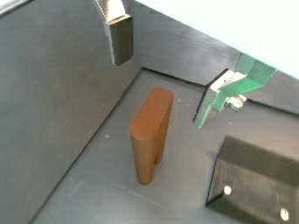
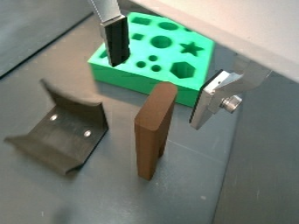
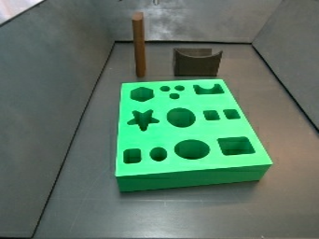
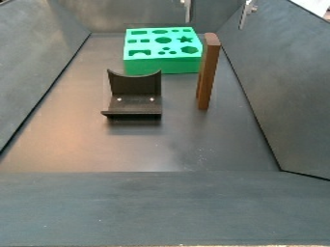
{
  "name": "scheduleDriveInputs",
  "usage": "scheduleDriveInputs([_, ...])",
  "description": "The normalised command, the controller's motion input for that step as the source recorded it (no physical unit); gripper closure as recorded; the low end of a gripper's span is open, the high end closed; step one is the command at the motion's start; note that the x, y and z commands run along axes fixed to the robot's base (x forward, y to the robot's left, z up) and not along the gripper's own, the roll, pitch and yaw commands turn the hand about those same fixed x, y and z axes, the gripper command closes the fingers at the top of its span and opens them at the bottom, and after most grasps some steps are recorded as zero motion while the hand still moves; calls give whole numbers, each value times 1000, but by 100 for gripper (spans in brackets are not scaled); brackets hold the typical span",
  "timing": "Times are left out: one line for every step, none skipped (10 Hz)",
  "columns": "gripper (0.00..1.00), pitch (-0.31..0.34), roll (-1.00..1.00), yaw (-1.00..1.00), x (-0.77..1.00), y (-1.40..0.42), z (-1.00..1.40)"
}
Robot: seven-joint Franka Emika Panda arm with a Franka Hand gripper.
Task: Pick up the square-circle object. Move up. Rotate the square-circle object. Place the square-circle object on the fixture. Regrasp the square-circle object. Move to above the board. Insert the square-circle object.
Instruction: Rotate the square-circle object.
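The peg (image 2: 153, 129) stands upright on the floor beside the fixture (image 2: 61, 133), near the board (image 2: 160, 51). The gripper (image 2: 163, 74) hovers above the peg, fingers spread, empty. The peg looks rigid, light and smooth; grasp its flat upper sides.

floor (image 4: 154, 145): dark grey, walled
board (image 3: 187, 131): flat on floor
fixture (image 4: 130, 94): near board
square-circle object (image 4: 206, 70): upright, beside fixture
gripper (image 2: 163, 66): above floor, over square-circle object, jaws apart

Hand (image 4: 215, 12) cropped by a side view's top edge — fixture (image 1: 260, 179) cut off in a wrist view.
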Motion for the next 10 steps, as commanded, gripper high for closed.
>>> scheduleDriveInputs([0, 10, 6, -1000, 35, 31, -33])
scheduleDriveInputs([0, 10, 7, -1000, 36, 28, -29])
scheduleDriveInputs([0, 10, 7, -1000, 37, 27, -27])
scheduleDriveInputs([0, 11, 8, -1000, 37, 26, -25])
scheduleDriveInputs([0, 12, 8, -1000, 37, 25, -25])
scheduleDriveInputs([0, 13, 9, -1000, 37, 25, -24])
scheduleDriveInputs([0, 14, 9, -1000, 38, 24, -24])
scheduleDriveInputs([0, 16, 10, -1000, 38, 24, -23])
scheduleDriveInputs([0, 18, 12, -1000, 38, 24, -23])
scheduleDriveInputs([0, 19, 12, -1000, 38, 24, -23])
